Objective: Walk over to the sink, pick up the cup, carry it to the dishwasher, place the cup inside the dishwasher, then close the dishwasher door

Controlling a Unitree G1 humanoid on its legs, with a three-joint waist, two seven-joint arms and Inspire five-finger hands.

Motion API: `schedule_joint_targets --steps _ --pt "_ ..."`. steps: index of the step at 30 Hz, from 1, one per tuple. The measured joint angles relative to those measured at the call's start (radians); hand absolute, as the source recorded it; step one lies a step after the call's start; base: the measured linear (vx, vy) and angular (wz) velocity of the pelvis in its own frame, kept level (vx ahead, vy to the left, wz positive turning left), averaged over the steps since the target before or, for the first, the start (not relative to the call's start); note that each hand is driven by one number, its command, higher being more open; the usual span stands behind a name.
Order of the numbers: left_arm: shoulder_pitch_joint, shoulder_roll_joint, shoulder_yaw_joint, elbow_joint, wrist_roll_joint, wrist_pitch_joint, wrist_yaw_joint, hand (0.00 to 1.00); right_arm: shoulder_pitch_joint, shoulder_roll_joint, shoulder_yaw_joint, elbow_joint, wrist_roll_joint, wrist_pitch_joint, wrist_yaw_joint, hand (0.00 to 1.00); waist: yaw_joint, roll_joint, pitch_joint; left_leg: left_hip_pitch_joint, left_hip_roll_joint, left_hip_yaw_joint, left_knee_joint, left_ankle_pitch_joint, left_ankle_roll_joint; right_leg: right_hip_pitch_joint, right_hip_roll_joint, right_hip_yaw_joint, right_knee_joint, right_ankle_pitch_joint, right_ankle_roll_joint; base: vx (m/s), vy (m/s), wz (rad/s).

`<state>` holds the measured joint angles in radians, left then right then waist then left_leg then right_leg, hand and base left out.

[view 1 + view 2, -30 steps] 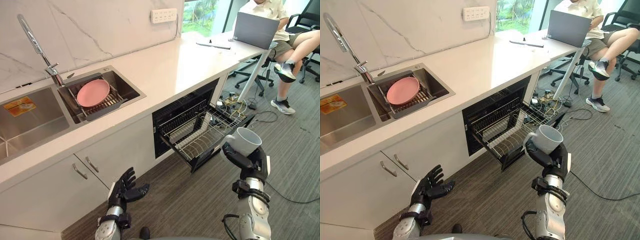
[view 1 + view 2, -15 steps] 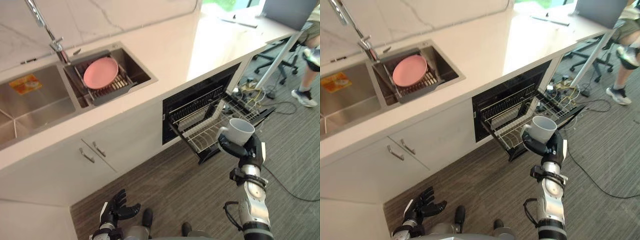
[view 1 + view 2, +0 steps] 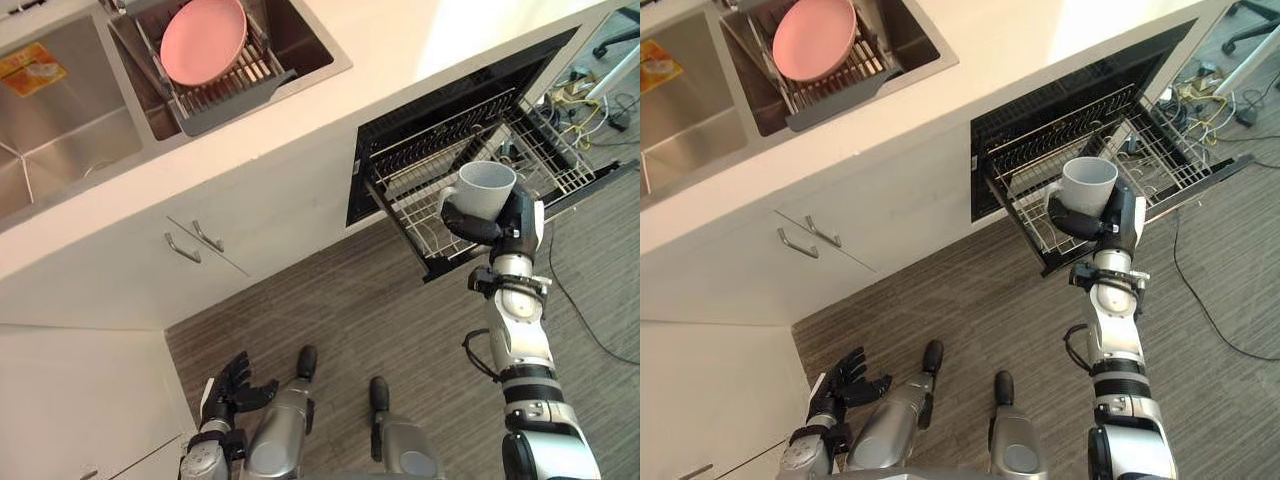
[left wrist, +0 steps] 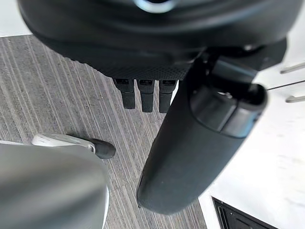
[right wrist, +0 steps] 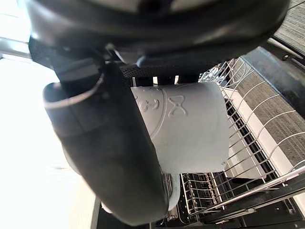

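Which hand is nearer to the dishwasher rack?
Right. The right hand, holding the cup, hovers over the rack; the left hand hangs low beside the cabinet, far off.

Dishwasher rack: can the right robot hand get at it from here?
Probably yes. The right robot hand, curled round the cup, hangs close by the pulled-out rack, with nothing in between.

In the sink [image 3: 318,55]: grey rack [image 3: 232,100] carrying pink plate [image 3: 203,40]
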<state>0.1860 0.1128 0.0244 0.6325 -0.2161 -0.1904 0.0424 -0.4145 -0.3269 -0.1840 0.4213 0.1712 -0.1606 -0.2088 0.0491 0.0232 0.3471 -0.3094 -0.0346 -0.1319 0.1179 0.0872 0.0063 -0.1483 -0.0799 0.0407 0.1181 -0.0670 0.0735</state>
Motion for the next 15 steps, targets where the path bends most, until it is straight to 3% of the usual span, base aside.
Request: schedule_joint_targets --steps 15 --pt "-0.060 -0.002 -0.033 0.002 -0.022 -0.034 0.025 0.90 -0.230 -0.102 0.070 0.263 -0.068 0.042 -0.041 0.30 0.009 0.019 0.080 -0.043 -0.001 -0.001 -0.030 0.034 0.007 -0.059 0.000 0.004 0.006 0.007 -0.011 0.00 0.000 0.00"
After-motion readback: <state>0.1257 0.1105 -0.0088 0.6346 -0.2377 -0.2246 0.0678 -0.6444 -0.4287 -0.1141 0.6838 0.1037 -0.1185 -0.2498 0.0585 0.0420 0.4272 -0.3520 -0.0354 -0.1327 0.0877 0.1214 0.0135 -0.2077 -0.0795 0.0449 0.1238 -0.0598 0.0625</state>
